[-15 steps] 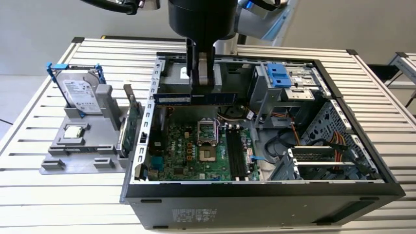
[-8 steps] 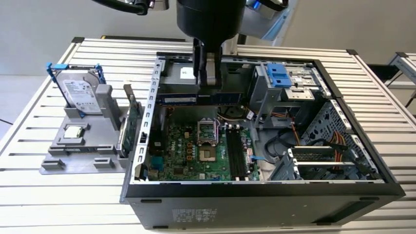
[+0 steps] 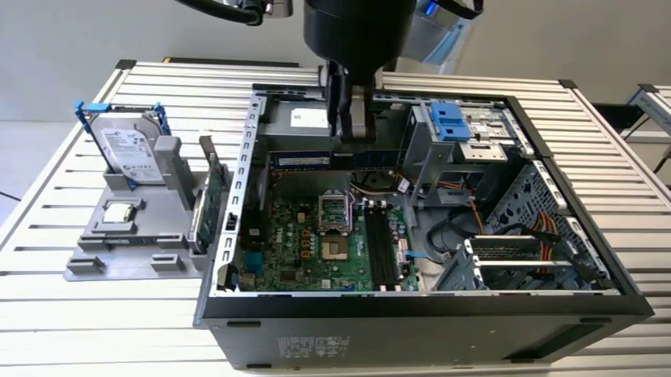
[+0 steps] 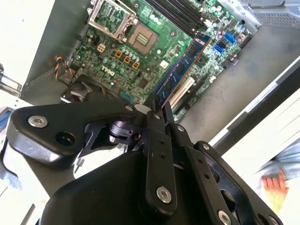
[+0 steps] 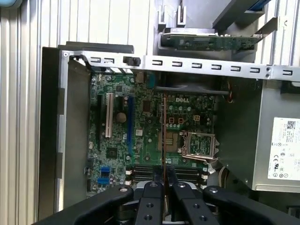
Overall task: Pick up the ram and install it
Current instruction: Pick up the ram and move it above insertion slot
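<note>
The ram (image 3: 314, 159) is a long thin stick with black chips, hanging level above the open computer case's motherboard (image 3: 314, 236). My gripper (image 3: 356, 141) comes down from above and is shut on it near its middle. In the second wrist view the ram (image 4: 180, 72) reaches out from the gripper (image 4: 157, 107) over the board. In the first wrist view the ram (image 5: 164, 136) is seen edge-on as a thin line rising from the gripper (image 5: 164, 182). The black memory slots (image 3: 383, 247) lie empty on the board, below the stick.
The case's metal walls (image 3: 248, 149) and a drive cage with blue latches (image 3: 451, 122) surround the board. At the exterior view's left, a grey holder (image 3: 94, 263) carries a hard drive (image 3: 131, 157), an upright expansion card (image 3: 215, 196) and a small processor (image 3: 121, 210).
</note>
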Tool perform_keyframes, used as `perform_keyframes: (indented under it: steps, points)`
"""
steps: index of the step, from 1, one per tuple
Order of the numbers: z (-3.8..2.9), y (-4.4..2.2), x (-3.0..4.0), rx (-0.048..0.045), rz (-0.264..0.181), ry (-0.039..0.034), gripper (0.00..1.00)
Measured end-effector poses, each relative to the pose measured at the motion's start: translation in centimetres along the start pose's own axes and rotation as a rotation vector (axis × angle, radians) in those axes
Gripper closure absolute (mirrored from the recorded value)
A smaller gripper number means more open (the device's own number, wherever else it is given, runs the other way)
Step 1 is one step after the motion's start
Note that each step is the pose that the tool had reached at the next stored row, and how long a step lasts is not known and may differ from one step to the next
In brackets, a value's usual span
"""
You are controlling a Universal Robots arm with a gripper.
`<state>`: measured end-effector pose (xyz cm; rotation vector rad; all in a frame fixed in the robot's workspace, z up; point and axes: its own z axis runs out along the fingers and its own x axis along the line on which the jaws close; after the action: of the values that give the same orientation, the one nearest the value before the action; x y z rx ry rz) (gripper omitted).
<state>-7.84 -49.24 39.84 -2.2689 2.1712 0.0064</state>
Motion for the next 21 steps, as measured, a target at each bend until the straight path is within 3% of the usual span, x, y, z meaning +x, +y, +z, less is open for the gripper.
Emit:
perform_keyframes:
  steps: [21]
  points:
    - [-0.01, -2.76, 0.12, 0.0001, 0.038, 0.0000, 1.00]
